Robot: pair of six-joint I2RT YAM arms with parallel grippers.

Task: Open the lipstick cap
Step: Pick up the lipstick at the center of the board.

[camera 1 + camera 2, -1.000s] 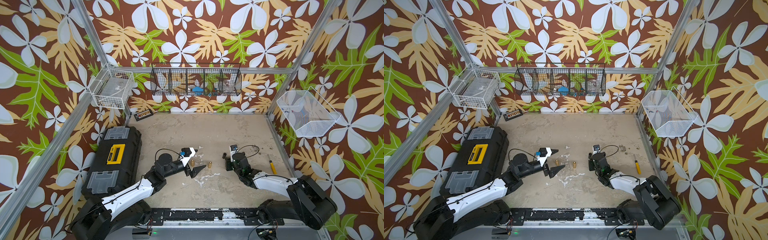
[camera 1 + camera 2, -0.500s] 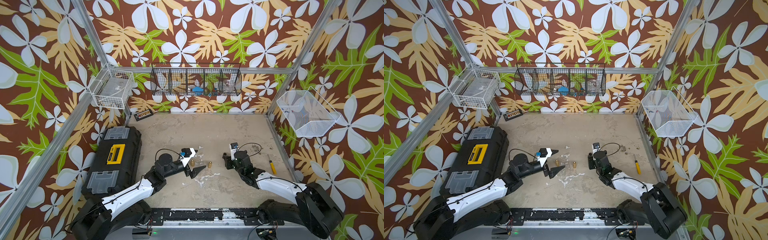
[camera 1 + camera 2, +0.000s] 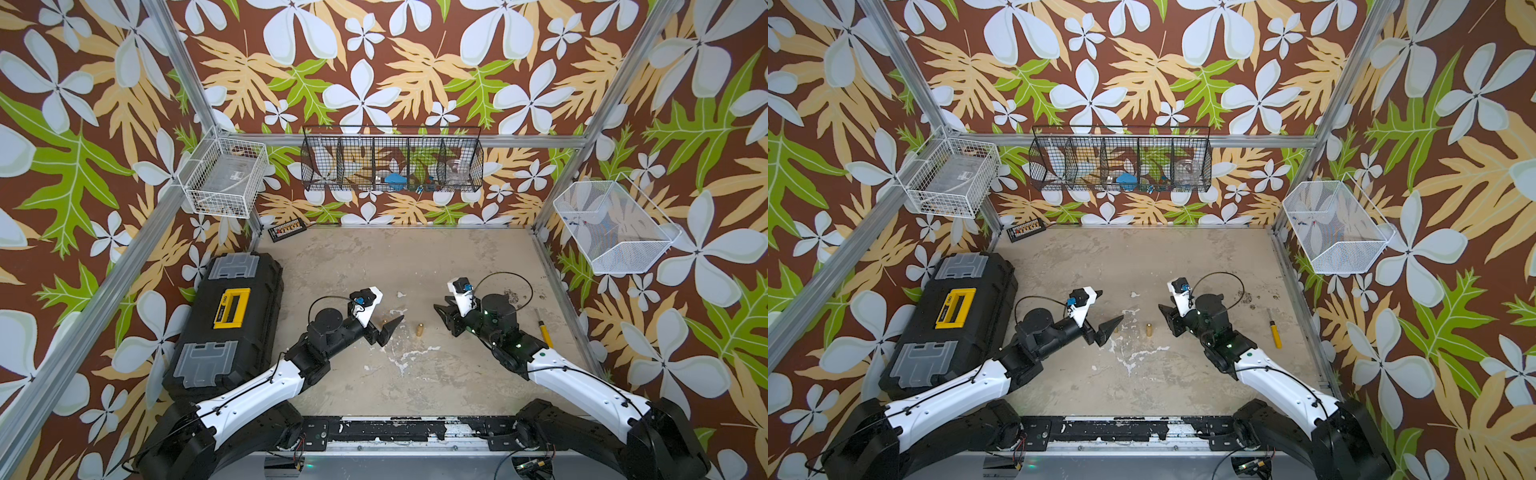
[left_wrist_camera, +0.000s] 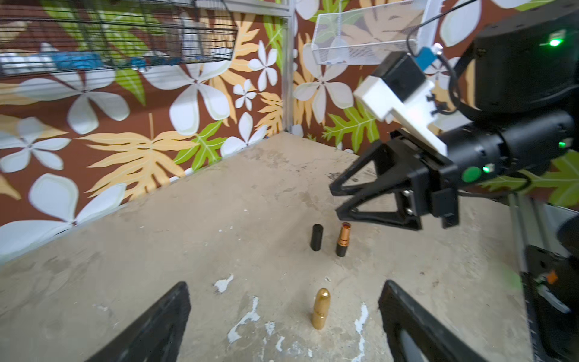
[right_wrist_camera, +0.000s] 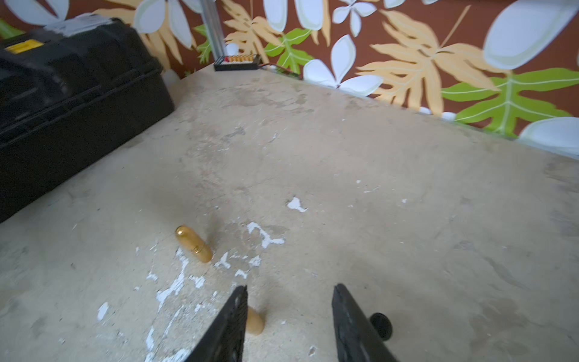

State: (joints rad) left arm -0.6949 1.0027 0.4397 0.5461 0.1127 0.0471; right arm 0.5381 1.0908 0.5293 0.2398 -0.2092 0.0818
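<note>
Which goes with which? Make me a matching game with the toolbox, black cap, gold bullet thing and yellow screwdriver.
1 toolbox
2 black cap
3 gold bullet thing
4 yellow screwdriver

a standing beside the open lipstick
b lying by the right arm
c shiny, standing alone
d biggest, beside the left arm

Pairs: 1-d, 2-a, 3-c, 4-b

Two lipsticks (image 4: 320,308) (image 4: 343,238), one black cap (image 4: 316,237), three wire baskets (image 3: 220,199) (image 3: 392,134) (image 3: 623,257), one toolbox (image 3: 232,328)
</note>
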